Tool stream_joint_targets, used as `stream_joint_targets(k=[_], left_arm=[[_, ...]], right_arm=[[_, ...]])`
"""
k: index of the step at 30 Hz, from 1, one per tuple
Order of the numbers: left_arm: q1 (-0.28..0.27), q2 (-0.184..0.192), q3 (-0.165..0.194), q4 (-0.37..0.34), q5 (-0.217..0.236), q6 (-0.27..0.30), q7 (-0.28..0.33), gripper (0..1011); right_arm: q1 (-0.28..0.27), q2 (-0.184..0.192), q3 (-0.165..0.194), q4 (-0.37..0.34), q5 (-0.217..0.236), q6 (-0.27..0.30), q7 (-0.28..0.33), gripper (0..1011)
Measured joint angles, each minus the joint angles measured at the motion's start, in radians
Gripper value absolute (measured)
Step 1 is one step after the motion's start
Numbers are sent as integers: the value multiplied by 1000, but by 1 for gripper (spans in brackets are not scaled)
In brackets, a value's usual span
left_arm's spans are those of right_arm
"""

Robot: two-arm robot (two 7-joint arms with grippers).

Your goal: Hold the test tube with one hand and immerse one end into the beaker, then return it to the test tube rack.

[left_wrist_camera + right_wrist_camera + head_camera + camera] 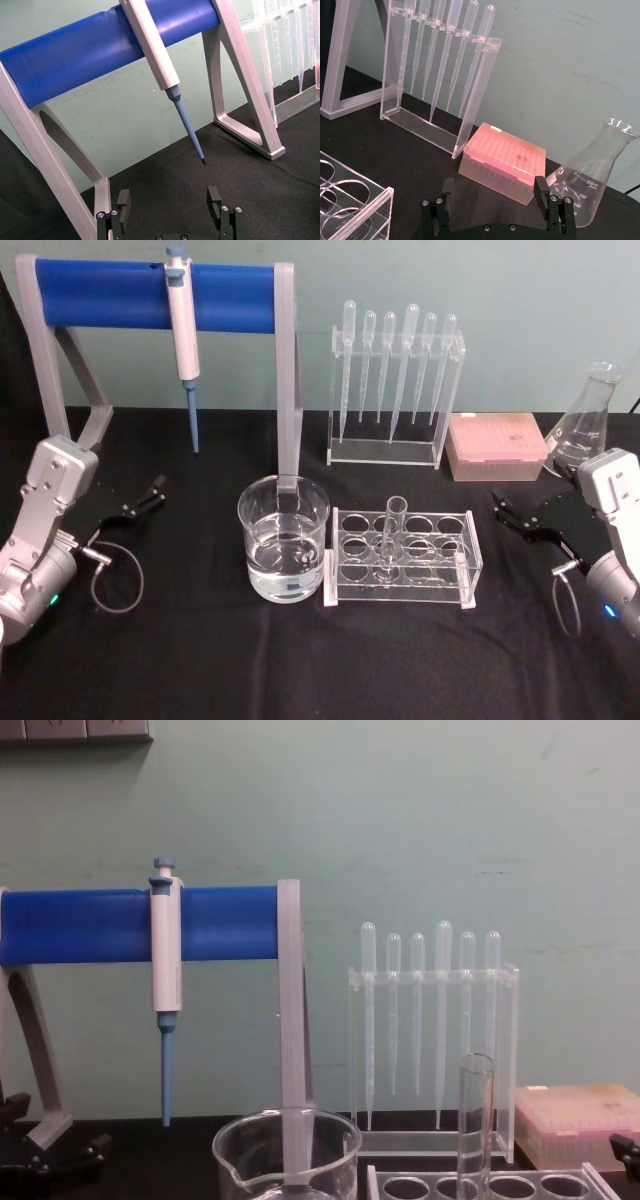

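Both silver arms low at the sides.
Black two-fingered left gripper (157, 490) and right gripper (501, 508) point inward, fingers apart.

The head view looks down on the tabletop (200, 660); the chest view sits low and level, facing the wall (420, 820); both share the beaker (283, 538) and blue stand (100, 295); the left wrist view peers closely over the left end effector (169, 200) at that stand; the right wrist view peers over the right end effector (494, 192) toward the flask (590, 185).
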Motion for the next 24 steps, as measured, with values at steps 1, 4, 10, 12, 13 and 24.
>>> stream_joint_targets(k=[1, 4, 10, 12, 13, 24], left_arm=[[0, 0, 0, 0, 0, 0, 0, 1000], [0, 0, 0, 0, 0, 0, 0, 1000], [0, 0, 0, 0, 0, 0, 0, 1000], [0, 0, 0, 0, 0, 0, 0, 1000], [0, 0, 0, 0, 0, 0, 0, 1000], [0, 0, 0, 0, 0, 0, 0, 1000]], right_arm=[[0, 0, 0, 0, 0, 0, 0, 1003], [0, 0, 0, 0, 0, 0, 0, 1003], [0, 0, 0, 0, 0, 0, 0, 1003], [0, 0, 0, 0, 0, 0, 0, 1002], [0, 0, 0, 0, 0, 0, 0, 1003], [0, 0, 0, 0, 0, 0, 0, 1002]])
